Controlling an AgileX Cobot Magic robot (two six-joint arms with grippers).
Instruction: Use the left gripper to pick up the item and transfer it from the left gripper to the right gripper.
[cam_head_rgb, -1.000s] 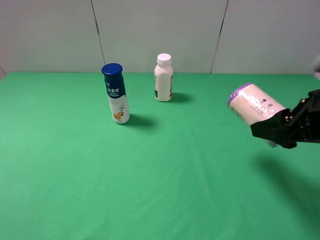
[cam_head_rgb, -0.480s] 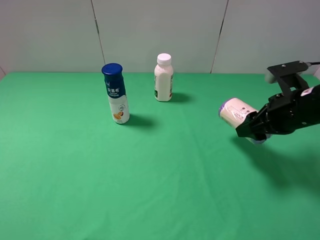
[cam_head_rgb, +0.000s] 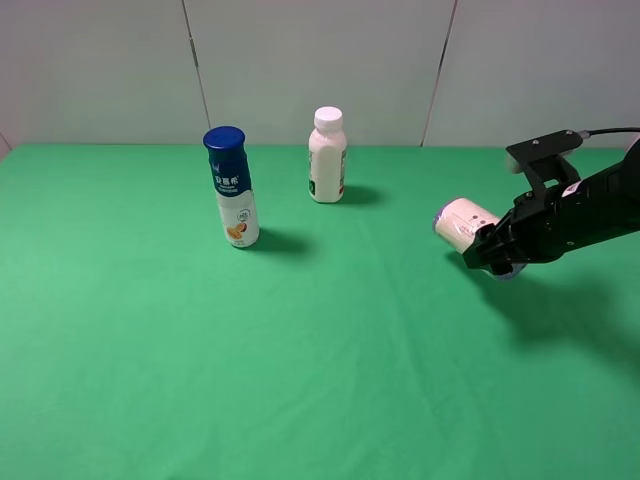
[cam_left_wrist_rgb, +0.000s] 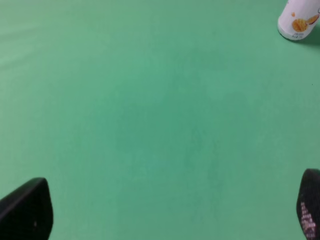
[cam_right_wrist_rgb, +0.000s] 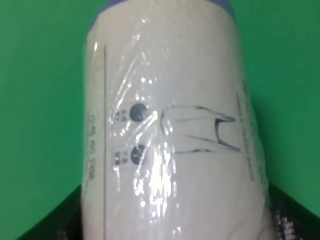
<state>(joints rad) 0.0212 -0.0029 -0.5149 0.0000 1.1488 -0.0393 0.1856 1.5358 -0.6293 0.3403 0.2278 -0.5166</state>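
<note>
Item (cam_head_rgb: 462, 224): cream roll, clamped in right gripper (cam_head_rgb: 492, 249), low over green table (cam_head_rgb: 300, 350), far right. Left gripper (cam_left_wrist_rgb: 165, 212): jaws wide, empty. Lowering looks under way; advice: hold grip firm, keep roll level, clear of bottles.

The right gripper (cam_head_rgb: 497, 252) is matte black with angular, wedge-shaped fingers, on a thick black arm carrying a pale grey block at the wrist and a thin black cable trailing from it. In the right wrist view only 2 dark finger bases show at the frame corners, one with a faint dotted texture. The left gripper (cam_left_wrist_rgb: 165, 212) shows as 2 rounded black fingertips (cam_left_wrist_rgb: 25, 210), one bearing a worn, speckled pad.
</note>
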